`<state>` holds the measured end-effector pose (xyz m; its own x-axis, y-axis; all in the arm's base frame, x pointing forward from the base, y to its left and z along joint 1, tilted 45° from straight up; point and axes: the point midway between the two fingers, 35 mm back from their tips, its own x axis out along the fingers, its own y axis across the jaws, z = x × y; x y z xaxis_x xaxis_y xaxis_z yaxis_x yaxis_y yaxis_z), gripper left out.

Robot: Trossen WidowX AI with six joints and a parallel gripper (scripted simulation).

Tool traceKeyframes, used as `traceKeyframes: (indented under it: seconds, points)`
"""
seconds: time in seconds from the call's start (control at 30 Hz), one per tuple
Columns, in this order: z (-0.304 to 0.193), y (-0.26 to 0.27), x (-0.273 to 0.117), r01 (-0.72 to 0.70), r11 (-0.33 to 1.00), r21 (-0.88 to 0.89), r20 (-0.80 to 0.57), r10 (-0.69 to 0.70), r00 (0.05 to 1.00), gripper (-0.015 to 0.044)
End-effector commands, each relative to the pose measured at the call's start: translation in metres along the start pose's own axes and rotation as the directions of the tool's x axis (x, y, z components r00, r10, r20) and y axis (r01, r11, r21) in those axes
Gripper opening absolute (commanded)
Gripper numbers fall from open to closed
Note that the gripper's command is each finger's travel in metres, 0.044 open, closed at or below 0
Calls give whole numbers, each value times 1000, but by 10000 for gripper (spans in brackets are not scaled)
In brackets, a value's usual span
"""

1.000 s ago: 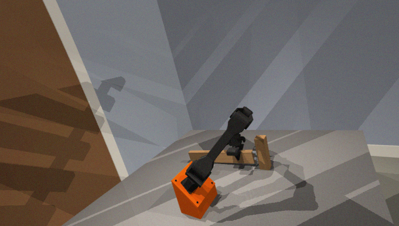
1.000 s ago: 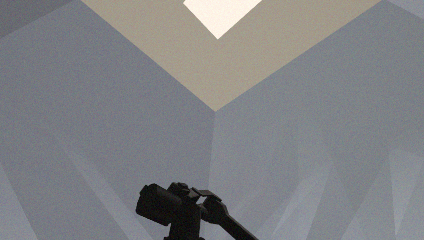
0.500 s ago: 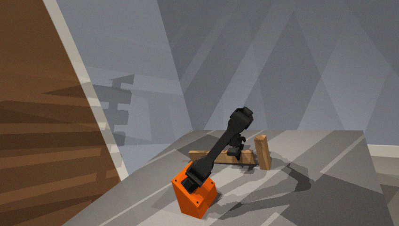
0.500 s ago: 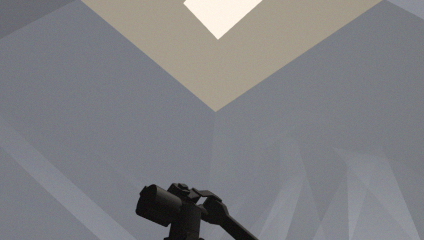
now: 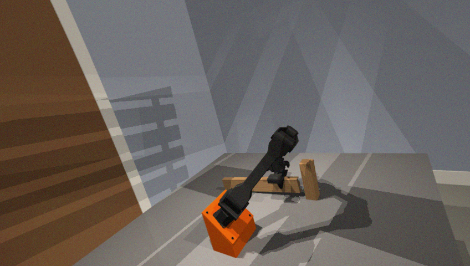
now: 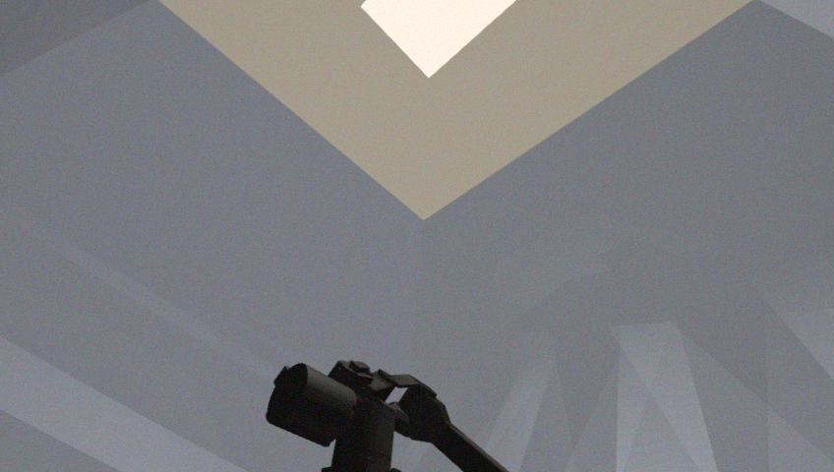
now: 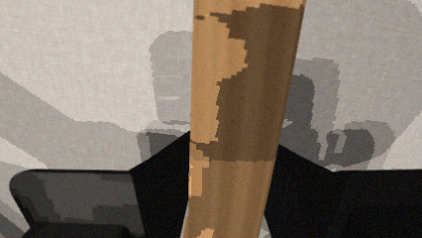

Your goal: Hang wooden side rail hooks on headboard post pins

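Note:
The wooden side rail [image 5: 290, 187] [image 7: 248, 114] lies lengthwise low over the table, its right end close to the headboard post. My gripper [image 5: 280, 185] [image 7: 222, 137] is shut on the rail nearer its right end, with a black finger on each side of it in the wrist view. The headboard post [image 5: 310, 181] stands upright just right of the rail's end, with a narrow gap between them. The steel hooks are too small and dark to make out, and the slot and its pins are hidden. Whether the rail's far left end touches the table is not clear.
The orange robot base [image 5: 227, 234] stands on the grey table [image 5: 389, 227] in front of the rail, and the black arm [image 5: 260, 171] reaches over the rail. The exterior view shows only part of the arm [image 6: 362, 433] against walls and ceiling.

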<state>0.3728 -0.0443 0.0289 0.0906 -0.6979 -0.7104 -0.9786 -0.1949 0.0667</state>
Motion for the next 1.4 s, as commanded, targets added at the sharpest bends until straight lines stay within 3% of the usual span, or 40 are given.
traceKeyframes:
  seconds: [0.0, 1.37]
  points:
    - [-2, -3, -5, 10, 1000, -7, -8, -10, 1000, 0]
    - [-7, 0, -4, 10, 1000, -7, -8, -10, 1000, 0]
